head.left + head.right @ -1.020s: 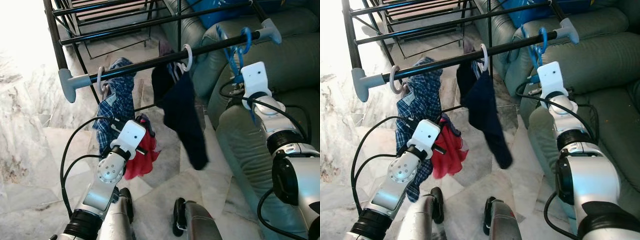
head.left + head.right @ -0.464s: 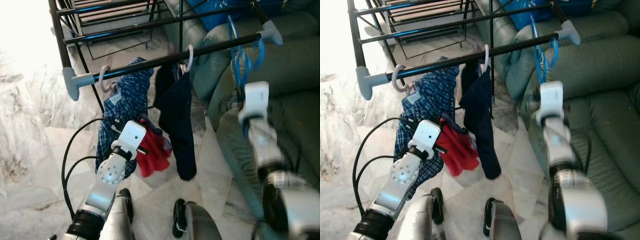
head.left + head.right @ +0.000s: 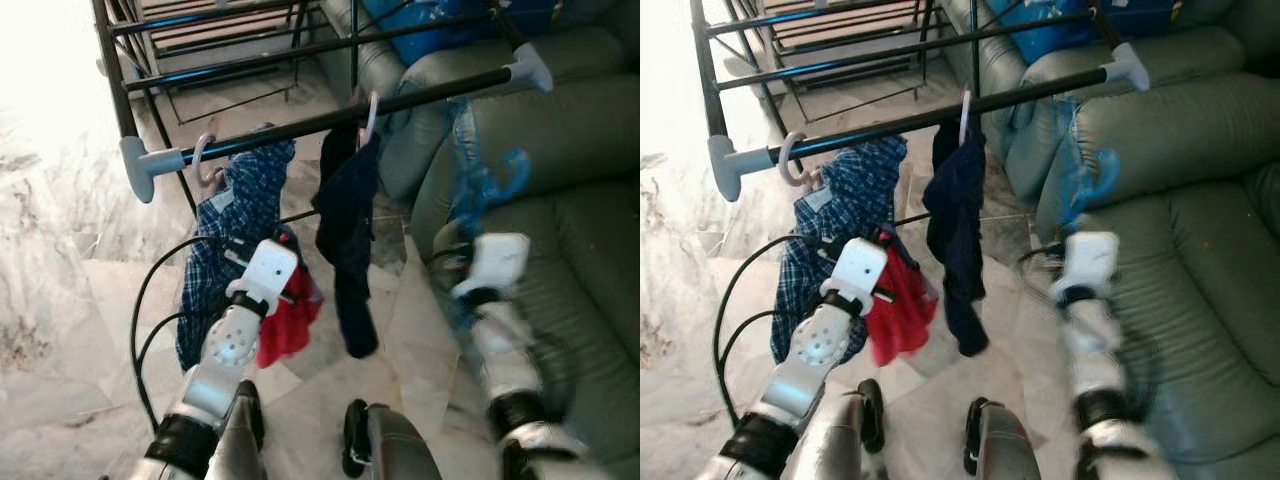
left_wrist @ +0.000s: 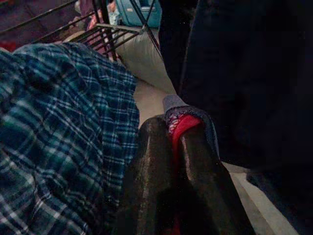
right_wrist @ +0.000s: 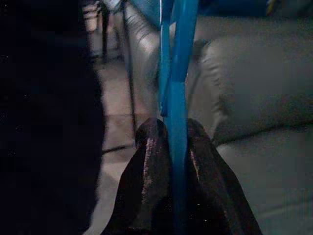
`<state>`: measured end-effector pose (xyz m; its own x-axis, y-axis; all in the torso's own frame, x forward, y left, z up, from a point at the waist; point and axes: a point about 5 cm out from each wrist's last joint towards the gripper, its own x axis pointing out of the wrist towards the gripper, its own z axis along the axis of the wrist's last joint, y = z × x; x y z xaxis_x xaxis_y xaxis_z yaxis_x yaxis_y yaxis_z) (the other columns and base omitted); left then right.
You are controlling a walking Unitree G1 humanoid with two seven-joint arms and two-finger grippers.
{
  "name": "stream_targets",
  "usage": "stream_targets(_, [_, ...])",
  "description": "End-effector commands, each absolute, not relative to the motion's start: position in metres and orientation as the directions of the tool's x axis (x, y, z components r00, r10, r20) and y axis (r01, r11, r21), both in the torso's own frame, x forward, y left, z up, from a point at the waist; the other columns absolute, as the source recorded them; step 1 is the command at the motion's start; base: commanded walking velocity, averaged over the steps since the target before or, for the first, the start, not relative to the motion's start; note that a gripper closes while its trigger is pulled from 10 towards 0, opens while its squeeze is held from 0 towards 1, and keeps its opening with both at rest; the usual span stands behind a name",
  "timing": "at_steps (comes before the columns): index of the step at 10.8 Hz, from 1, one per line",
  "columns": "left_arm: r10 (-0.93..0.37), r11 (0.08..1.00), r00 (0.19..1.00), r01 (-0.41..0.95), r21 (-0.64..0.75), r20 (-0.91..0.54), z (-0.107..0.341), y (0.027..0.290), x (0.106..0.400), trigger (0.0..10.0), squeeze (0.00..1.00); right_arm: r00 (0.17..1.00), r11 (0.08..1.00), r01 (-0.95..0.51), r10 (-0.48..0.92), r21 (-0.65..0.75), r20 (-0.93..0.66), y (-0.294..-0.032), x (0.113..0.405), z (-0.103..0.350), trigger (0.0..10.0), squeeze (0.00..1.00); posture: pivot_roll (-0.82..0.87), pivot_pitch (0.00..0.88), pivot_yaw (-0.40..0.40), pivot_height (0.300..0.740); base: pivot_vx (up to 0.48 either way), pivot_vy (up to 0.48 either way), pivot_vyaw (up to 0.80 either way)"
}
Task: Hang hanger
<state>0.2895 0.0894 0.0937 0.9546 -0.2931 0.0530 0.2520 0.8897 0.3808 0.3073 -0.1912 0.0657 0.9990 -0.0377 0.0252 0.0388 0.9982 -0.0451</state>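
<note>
My right gripper (image 5: 177, 147) is clamped on the blue hanger (image 5: 177, 73), fingers pinching its stem. In the head views that hanger (image 3: 480, 170) blurs at 2 o'clock, below the rail (image 3: 330, 118) and apart from it, its hook not over the bar as far as I can tell. My left gripper (image 4: 173, 147) is pinched shut on a red cloth (image 3: 285, 325) at 8 o'clock, beside the plaid shirt (image 3: 235, 240) and near the dark garment (image 3: 350, 230), both already hung from the rail.

To finish well, I judge the hook must be lifted above the bar, kept square to it, and lowered onto the free stretch between the dark garment and the grey end cap (image 3: 528, 70). The grip should hold until the hook bears its own weight. The right arm is smeared with motion, so I would slow down before lining up. The sofa (image 3: 580, 200) sits close behind at 3 o'clock; the elbow wants watching.

Containers: a blue one behind the rack, by the sofa; the rack (image 3: 200, 60) holds only the two hung garments.
</note>
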Motion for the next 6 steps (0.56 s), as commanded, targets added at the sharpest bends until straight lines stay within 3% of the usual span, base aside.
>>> stream_targets(1, [-0.298,0.886,0.953,0.253,0.389,0.059,0.0927,0.0878,0.2886,10.0,0.0,0.999,0.998,0.037,-0.036,-0.046,0.028,-0.1923,0.3051,0.0667,10.0,0.0,0.02,0.175,-0.06,0.74,-0.274,0.0,0.0])
stream_targets(6, [-0.284,0.886,0.957,0.24,0.398,0.056,0.0888,0.0905,0.2863,10.0,0.0,0.999,0.998,0.041,-0.04,-0.044,0.023,-0.1925,0.3077,0.076,10.0,0.0,0.03,0.186,-0.075,0.74,-0.334,0.0,0.0])
